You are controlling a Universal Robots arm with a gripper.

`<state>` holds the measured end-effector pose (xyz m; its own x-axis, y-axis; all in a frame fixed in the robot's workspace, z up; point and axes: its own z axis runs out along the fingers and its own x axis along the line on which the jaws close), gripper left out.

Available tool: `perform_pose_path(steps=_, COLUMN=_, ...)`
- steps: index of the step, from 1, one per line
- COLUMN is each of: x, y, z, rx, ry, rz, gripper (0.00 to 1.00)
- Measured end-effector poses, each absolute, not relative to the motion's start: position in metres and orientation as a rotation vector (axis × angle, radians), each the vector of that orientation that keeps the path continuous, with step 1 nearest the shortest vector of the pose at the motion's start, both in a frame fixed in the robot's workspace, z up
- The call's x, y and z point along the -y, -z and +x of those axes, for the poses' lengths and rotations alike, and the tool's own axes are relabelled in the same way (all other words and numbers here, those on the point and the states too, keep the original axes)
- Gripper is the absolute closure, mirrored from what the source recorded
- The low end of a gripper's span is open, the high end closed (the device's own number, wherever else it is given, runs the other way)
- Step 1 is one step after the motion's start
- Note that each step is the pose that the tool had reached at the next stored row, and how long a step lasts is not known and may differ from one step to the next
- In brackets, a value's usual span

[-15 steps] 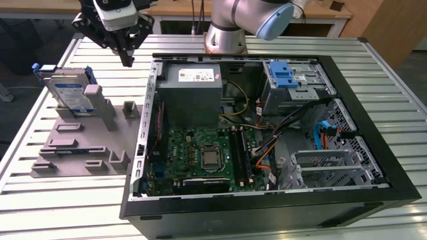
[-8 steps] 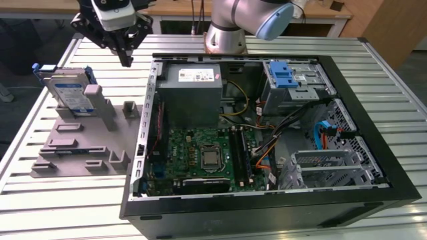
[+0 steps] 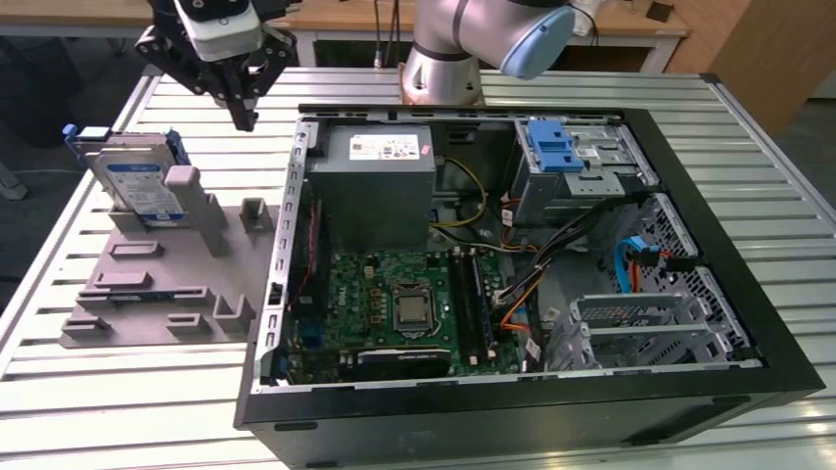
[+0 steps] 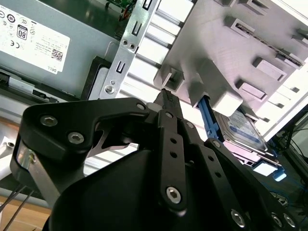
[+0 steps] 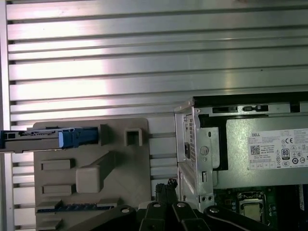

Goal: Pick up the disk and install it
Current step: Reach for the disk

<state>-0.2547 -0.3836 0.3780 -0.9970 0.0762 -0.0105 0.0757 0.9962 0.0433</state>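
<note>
on the slatted metal table (image 3: pixel 117 392), near the exterior view's left edge, the disk (image 3: pixel 135 181) stands on its edge in a slot at the far end of a grey fixture (image 3: pixel 157 294), with its blue bracket around it. a little to its right and higher, the gripper (image 3: pixel 243 117) hangs above the gap between the fixture and the open computer case (image 3: pixel 731 323). its fingers are pressed together on nothing, apart from the disk. in the second wrist view the fingertips (image 4: pixel 167 98) point toward the fixture's corner.
</note>
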Motion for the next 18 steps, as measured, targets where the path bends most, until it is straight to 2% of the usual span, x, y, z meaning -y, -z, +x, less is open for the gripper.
perform_pose_path(steps=18, x=0.383, y=-0.3769, z=-0.2595, rx=-3.127, ry=-0.067, rz=0.119, gripper=0.89)
